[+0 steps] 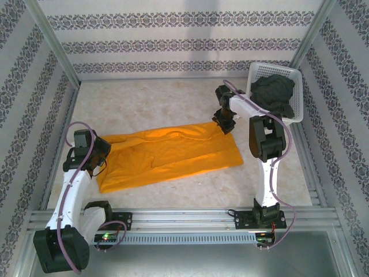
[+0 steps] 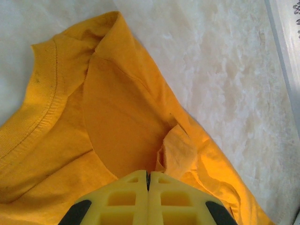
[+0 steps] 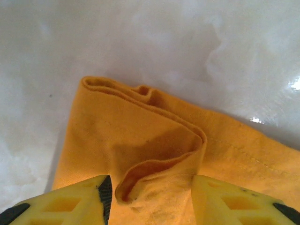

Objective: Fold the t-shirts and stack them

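orange-yellow shirt [image 1: 173, 156]: laid out long across the middle of the table [image 1: 161, 98], set on a slant, its left end nearer the arm bases and its right end farther off; soft creases are seen along the upper edge.
collar [image 2: 44, 93]: caught in the left wrist view at the upper left, the ribbed band curving round, with the neck opening lying beside it.
left claw [image 2: 147, 174]: held well above the shirt's left end, just beside the collar; the yellow fingers [image 2: 126, 199] are pressed together with no gap between them, and the cloth lies on the table below their tips, so nothing appears to be held.
right claw [image 3: 152, 185]: placed at the shirt's far right corner, low over the cloth; its fingers [image 3: 70, 204] are held wide apart, and a doubled-over fold of the hem is seen lying between them.
grey shirt [image 1: 275, 92]: left crumpled in a heap inside the basket [image 1: 297, 78], not folded.
basket: white lattice, parked at the far right corner of the table, just beyond the right arm.
the two shirts: kept well apart, one on the table, one in the basket.
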{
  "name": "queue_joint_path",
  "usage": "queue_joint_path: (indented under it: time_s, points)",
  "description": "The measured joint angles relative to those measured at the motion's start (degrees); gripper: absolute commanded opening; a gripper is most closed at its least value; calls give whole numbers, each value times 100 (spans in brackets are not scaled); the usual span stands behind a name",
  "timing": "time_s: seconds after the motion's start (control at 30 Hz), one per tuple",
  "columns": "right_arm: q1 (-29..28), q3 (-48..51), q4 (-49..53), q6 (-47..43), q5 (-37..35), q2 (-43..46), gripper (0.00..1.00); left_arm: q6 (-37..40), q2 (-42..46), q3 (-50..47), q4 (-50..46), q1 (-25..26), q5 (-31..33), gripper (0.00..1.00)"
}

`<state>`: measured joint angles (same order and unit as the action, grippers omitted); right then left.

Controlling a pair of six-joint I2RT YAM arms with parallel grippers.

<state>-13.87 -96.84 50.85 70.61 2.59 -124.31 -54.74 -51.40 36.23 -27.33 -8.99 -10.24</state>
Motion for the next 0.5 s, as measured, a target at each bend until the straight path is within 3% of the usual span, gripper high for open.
queue_joint_path:
  time_s: [0.3,0.43,0.5]
  points:
    - [0,-90,118,-11,-9,-87,20,2,-94,0,37,0,0,0]
    - [0,-90,166,-61,-46,-79,0,2,-197,0,46,0,0,0]
    - [0,-90,199,-144,-79,-44,0,2,-243,2,59,0,0,0]
